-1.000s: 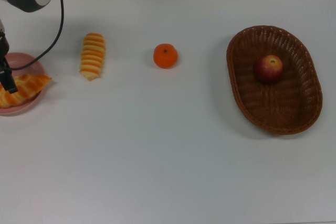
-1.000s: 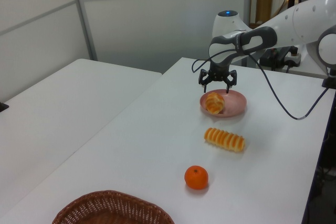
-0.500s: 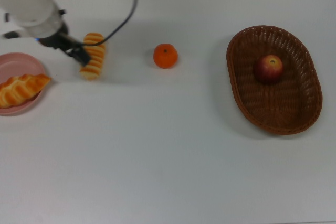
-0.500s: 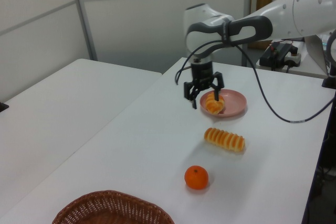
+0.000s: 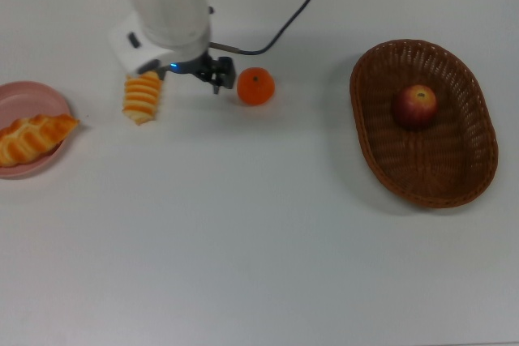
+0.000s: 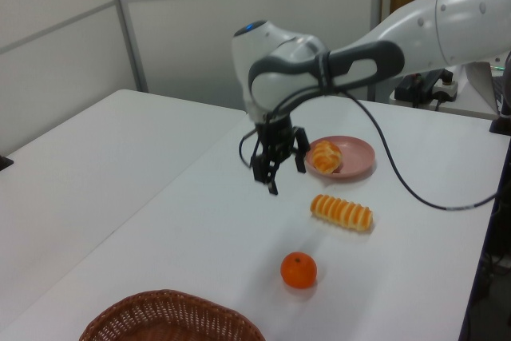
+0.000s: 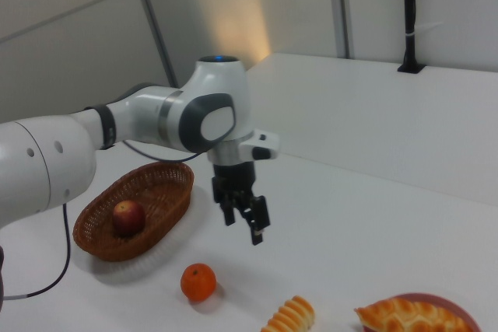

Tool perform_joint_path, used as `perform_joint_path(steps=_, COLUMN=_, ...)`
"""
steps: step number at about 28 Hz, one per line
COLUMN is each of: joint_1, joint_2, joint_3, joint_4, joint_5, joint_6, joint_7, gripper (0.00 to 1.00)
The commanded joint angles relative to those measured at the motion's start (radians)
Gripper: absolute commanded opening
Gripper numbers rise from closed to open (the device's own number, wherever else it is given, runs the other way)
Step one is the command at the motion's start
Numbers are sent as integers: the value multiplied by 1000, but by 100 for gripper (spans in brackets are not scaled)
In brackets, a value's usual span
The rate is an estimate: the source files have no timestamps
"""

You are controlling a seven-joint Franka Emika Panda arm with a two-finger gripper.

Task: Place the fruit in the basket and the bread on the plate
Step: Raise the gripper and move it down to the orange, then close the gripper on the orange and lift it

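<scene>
White tabletop (image 5: pixel 268 249), tangerine (image 5: pixel 255 87) as landmark: spread, empty gripper (image 6: pixel 270 172) above and beside it, probably lining up. Apple (image 5: pixel 415 105) in basket (image 5: pixel 478 164) beyond; roll (image 5: pixel 143 96) opposite; loaf (image 5: pixel 32 138) plated (image 5: pixel 24 95).

Setting: robotics laboratory or test room. Evidence: plain white surface (image 6: pixel 200 221) carrying the items; a second white surface (image 6: pixel 72 165) beside it across a narrow gap; grey-white panelled partition walls (image 6: pixel 239 29) behind both; white industrial robot arm (image 6: pixel 415 29) with trailing black cable (image 6: pixel 399 185); equipment and cabling on a further bench (image 6: pixel 427 81) behind the arm.
</scene>
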Motion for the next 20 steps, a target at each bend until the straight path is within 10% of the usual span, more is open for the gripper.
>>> perform_joint_path(steps=1, joint_1=74, joint_2=-22, joint_3=-16, joint_4=-73, joint_5=-33, joint_6=2, joint_7=-21, gripper=100)
perform_joint_path(steps=20, joint_1=212, joint_2=-37, joint_3=-15, joint_4=-352, joint_5=-106, joint_6=286, joint_7=160, gripper=100)
